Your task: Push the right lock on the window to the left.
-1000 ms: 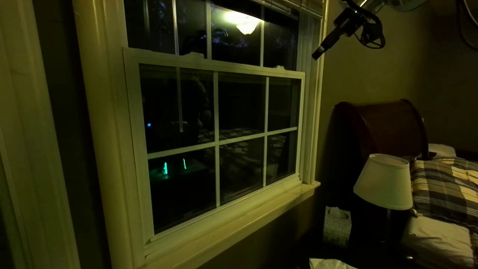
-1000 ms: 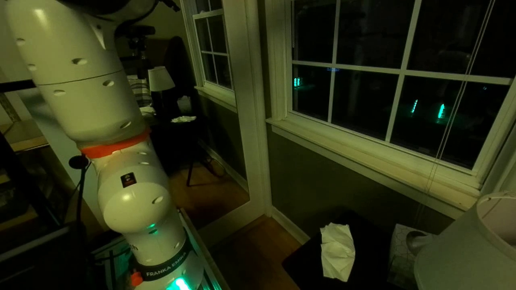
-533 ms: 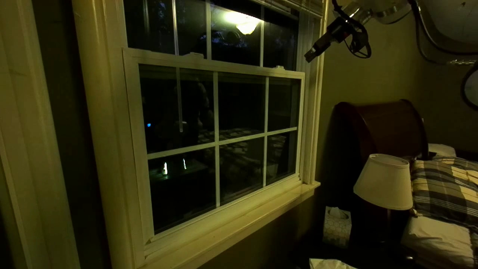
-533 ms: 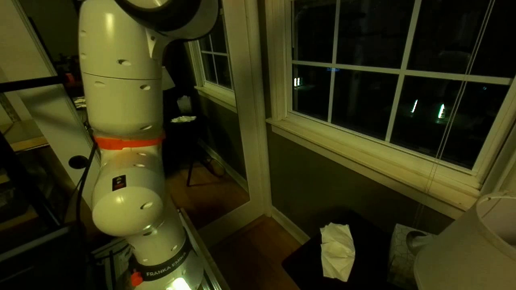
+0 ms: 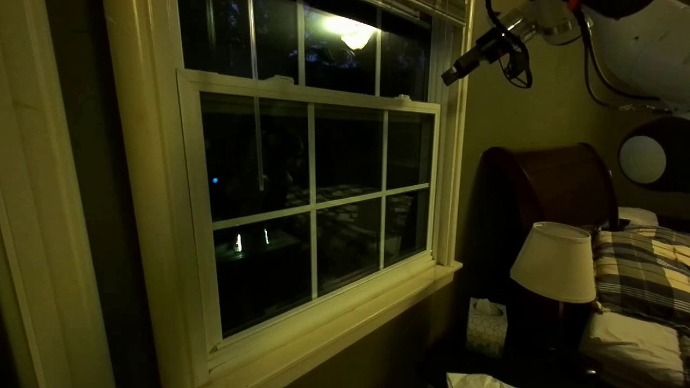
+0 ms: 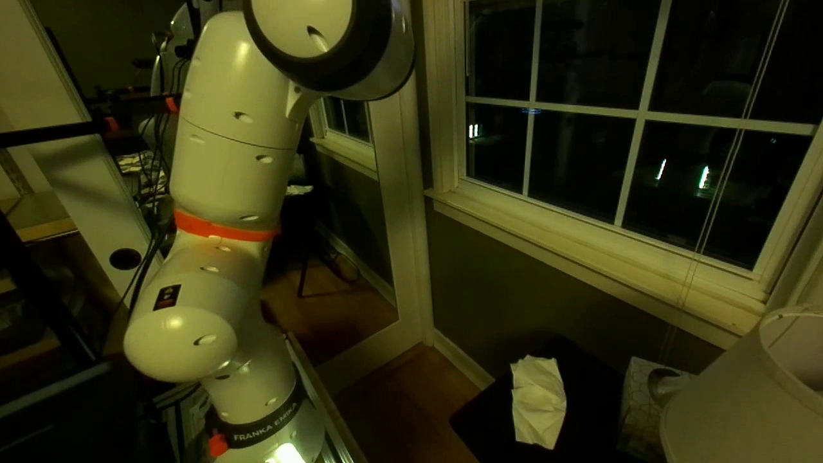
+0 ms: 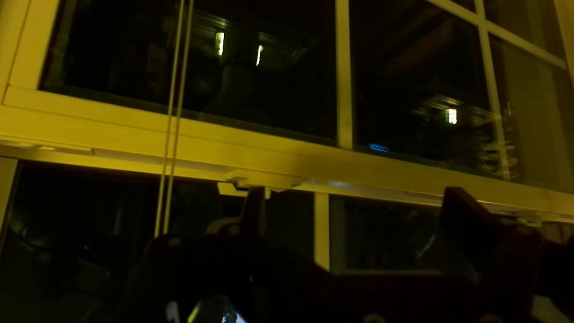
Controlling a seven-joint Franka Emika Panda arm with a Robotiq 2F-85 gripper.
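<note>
The window's right lock (image 5: 402, 97) is a small pale piece on the top rail (image 5: 345, 97) of the lower sash. The left lock (image 5: 280, 79) sits farther along that rail. My gripper (image 5: 448, 78) is up and to the right of the right lock in an exterior view. The wrist view appears upside down; there my gripper (image 7: 356, 190) has its dark fingers wide apart, with nothing between them. One finger overlaps the right lock (image 7: 264, 179) in that view; I cannot tell whether they touch. The left lock (image 7: 529, 217) shows partly behind the other finger.
Two thin blind cords (image 7: 172, 134) hang near the right lock. A lamp (image 5: 555, 264), a tissue box (image 5: 488, 328) and a bed headboard (image 5: 550, 183) stand right of the window. My arm (image 6: 238, 141) stands before a mirror (image 6: 347, 257).
My arm has swung towards the window. In an exterior view the gripper has moved a little left, mostly in the first half second. The base light has turned from green to white.
</note>
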